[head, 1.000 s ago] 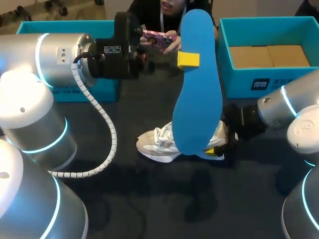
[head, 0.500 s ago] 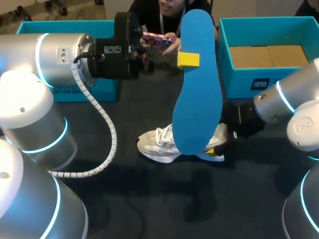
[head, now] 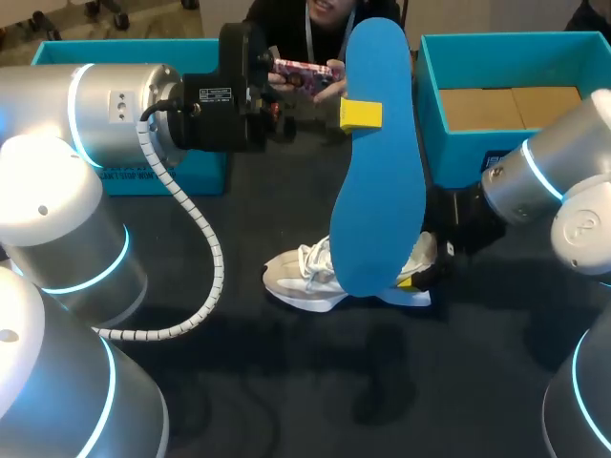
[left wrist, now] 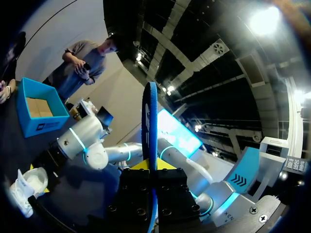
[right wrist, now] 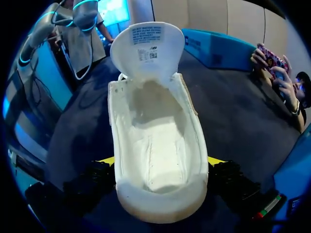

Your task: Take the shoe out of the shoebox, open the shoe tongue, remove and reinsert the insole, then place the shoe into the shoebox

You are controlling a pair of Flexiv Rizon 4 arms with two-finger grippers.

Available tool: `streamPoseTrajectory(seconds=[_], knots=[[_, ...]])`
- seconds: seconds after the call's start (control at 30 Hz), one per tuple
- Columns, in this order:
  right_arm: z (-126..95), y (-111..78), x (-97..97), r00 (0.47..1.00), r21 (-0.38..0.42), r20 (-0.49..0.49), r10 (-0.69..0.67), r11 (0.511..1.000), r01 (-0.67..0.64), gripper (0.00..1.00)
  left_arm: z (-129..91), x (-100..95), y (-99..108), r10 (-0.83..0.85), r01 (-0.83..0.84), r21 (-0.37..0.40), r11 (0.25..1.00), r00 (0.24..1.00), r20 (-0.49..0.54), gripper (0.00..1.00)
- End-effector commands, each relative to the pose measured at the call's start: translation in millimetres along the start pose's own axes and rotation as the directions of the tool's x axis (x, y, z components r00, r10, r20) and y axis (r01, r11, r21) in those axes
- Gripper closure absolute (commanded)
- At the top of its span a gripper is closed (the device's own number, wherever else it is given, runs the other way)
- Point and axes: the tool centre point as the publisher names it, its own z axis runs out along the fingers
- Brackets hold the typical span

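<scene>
Insole point(head: 377, 191) clamped upright in left fingers point(head: 361, 114), long axis near vertical, lower end over shoe point(right wrist: 155, 141); shoe on counter point(head: 286, 382), heel pinched between right fingers point(right wrist: 214, 160), opening upward.

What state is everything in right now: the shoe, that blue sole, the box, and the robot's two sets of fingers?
shoe: resting on the table, tongue folded open, nothing inside.
insole: out of the shoe, held upright in the air.
shoebox: open, no shoe in it.
left gripper: fingers shut on the insole.
right gripper: fingers shut on the shoe's heel end.
</scene>
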Motion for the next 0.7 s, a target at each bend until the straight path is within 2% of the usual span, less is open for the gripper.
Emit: streamPoseTrajectory(seconds=[0.03,0.47,0.7], knots=[[-4.9,5.0,5.6,1.000,0.023,0.012,0.001,1.000,-0.001,0.00,-0.5,-0.1,0.8,0.000,0.000,0.002,1.000,1.000,-0.001,1.00],[-14.3,2.0,6.5,1.000,0.062,0.017,0.004,0.998,-0.005,0.00,-0.5,-0.1,0.8,0.000,0.000,0.002,1.000,1.000,-0.001,1.00],[-23.2,6.5,12.0,1.000,0.100,0.030,0.008,0.995,-0.011,0.00,-0.5,-0.1,0.8,0.000,0.000,0.002,1.000,1.000,-0.001,1.00]])
